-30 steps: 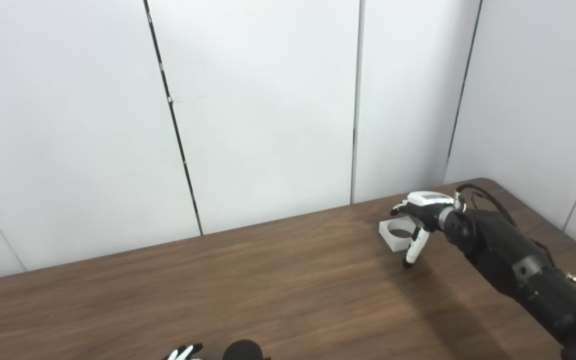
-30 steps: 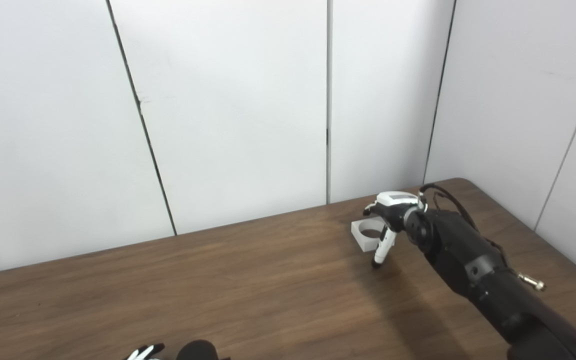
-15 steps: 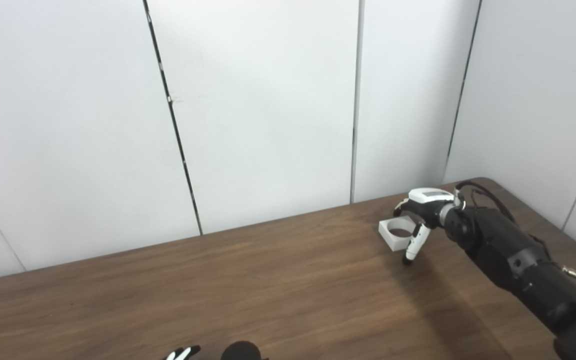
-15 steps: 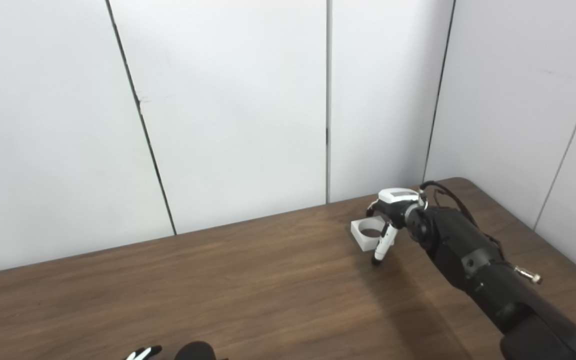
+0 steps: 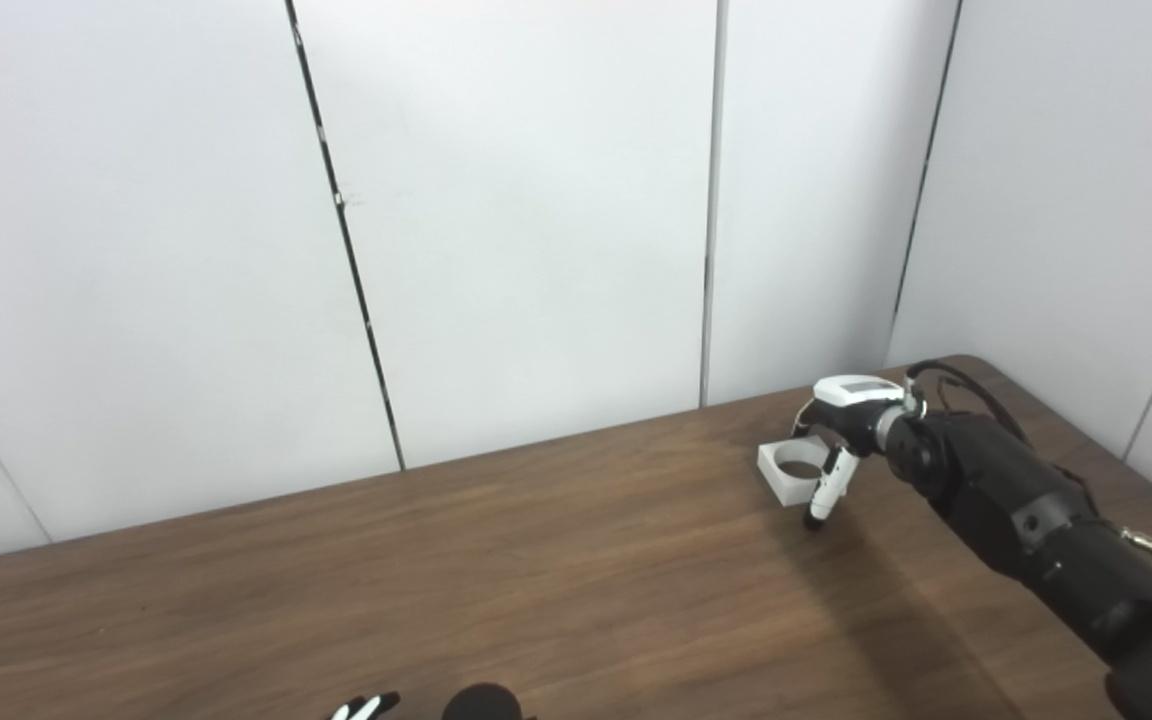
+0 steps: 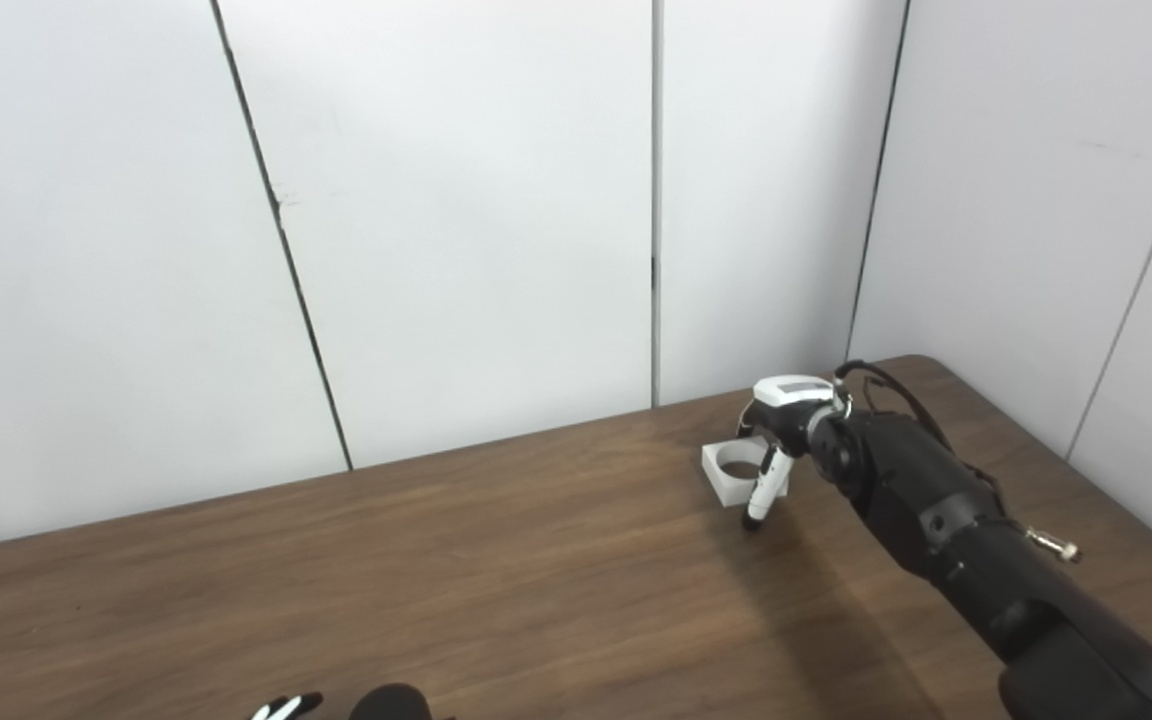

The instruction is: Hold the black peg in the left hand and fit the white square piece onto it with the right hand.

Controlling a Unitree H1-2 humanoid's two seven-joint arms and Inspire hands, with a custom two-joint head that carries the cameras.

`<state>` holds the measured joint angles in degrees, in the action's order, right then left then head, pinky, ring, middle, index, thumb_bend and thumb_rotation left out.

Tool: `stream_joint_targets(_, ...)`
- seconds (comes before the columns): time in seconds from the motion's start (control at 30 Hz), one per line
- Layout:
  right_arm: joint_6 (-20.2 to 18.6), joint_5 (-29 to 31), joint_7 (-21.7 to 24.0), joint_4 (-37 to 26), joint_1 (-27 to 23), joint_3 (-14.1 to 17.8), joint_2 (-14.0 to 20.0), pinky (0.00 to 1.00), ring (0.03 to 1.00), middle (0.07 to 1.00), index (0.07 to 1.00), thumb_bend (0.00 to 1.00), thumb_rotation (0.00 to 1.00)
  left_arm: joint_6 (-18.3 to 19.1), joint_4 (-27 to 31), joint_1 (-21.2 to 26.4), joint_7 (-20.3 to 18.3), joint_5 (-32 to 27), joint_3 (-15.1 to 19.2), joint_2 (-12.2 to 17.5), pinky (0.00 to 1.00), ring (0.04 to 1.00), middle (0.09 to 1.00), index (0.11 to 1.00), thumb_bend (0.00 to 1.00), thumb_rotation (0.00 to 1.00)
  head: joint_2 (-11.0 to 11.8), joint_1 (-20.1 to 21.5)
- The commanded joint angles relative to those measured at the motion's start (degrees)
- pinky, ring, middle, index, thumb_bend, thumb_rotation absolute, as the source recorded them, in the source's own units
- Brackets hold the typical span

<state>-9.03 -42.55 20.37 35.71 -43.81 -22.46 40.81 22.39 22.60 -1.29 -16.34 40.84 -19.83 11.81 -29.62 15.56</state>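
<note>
The white square piece (image 5: 792,470) lies on the desk (image 5: 576,560), unlifted. The right robot hand (image 5: 836,440) straddles it, fingers apart. Nearer than it, the left robot hand (image 5: 364,708): grip unclear, beside the black peg (image 5: 481,702). Fitting remains.

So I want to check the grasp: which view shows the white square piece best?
The left eye view: the white square piece sits slightly larger there, its round hole clear beside the right hand. The right eye view shows the same piece, the hand covering its right edge too.
</note>
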Motion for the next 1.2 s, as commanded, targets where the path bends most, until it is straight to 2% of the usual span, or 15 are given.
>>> stream_joint_targets(0.0, 1.32, -0.51, -0.99, -0.26, -2.17, -0.41, -0.17, 1.0, 1.0, 0.915, 0.648, 0.82, 0.26, 2.81, -0.95, -2.36, -2.21, 1.55, -0.62, 0.98, 1.0, 1.0, 0.95, 0.491, 0.5, 0.06, -0.07, -0.1)
stream_joint_targets(0.07, 1.79, -0.71, -1.25, -0.4, -2.07, -0.6, -0.13, 1.0, 1.0, 0.909, 0.629, 0.81, 0.25, 2.89, -0.89, -2.43, -2.19, 1.66, -0.64, 0.87, 1.0, 1.0, 0.949, 0.491, 0.5, 0.06, -0.05, -0.12)
stream_joint_targets(0.1, 2.55, -0.76, -1.71, -0.19, -2.07, -0.72, -0.08, 1.0, 0.996, 0.901, 0.548, 0.64, 0.19, 2.97, -0.84, -2.5, -2.21, 1.64, -0.62, 0.76, 1.0, 1.0, 0.949, 0.491, 0.5, 0.06, -0.11, -0.13)
stream_joint_targets(0.13, 3.09, -0.76, -2.04, -0.03, -2.07, -0.8, -0.04, 1.0, 0.99, 0.894, 0.52, 0.58, 0.17, 3.03, -0.78, -2.55, -2.24, 1.64, -0.6, 0.68, 1.0, 1.0, 0.948, 0.491, 0.5, 0.06, -0.14, -0.18)
stream_joint_targets(0.2, 4.8, -0.3, -3.62, 0.59, -1.98, -0.51, -0.11, 1.0, 0.971, 0.868, 0.496, 0.54, 0.15, 2.96, -0.72, -2.59, -2.23, 1.82, -0.69, 0.64, 1.0, 1.0, 0.947, 0.491, 0.5, 0.06, -0.21, -0.26)
stream_joint_targets(0.33, 6.76, -0.27, -5.47, 1.08, -1.76, -0.33, -0.1, 1.0, 0.933, 0.817, 0.485, 0.53, 0.14, 2.79, -0.8, -2.62, -2.06, 2.08, -0.85, 0.52, 1.0, 1.0, 0.949, 0.491, 0.5, 0.06, -0.2, -0.43)
stream_joint_targets(0.63, 9.04, -1.07, -7.71, 2.5, -1.62, -1.04, -0.24, 1.0, 0.915, 0.795, 0.483, 0.53, 0.14, 3.14, -0.83, -2.53, -2.0, 2.2, -0.77, 0.01, 1.0, 1.0, 0.952, 0.49, 0.5, 0.06, -0.28, -0.83)
stream_joint_targets(0.83, 9.13, -0.3, -6.3, 0.03, -0.84, -0.57, 0.28, 1.0, 0.918, 0.799, 0.483, 0.53, 0.14, 3.36, -0.83, -2.63, -2.14, 2.32, -0.78, -0.21, 1.0, 1.0, 0.952, 0.491, 0.5, 0.06, -0.99, -1.66)
stream_joint_targets(1.03, 4.7, 0.4, 3.86, -18.11, 1.92, 0.39, 2.28, 1.0, 0.943, 0.819, 0.483, 0.53, 0.14, 3.45, -0.7, -2.47, -2.48, 2.56, -0.78, -0.1, 1.0, 1.0, 0.95, 0.492, 0.5, 0.06, -3.26, -2.84)
stream_joint_targets(1.17, 2.27, 3.55, 11.42, -31.99, 3.95, 2.92, 2.7, 1.0, 0.933, 0.812, 0.482, 0.53, 0.14, 3.99, 0.18, -2.12, -3.06, 2.81, -0.73, -0.42, 1.0, 1.0, 0.951, 0.492, 0.5, 0.06, -6.51, -5.09)
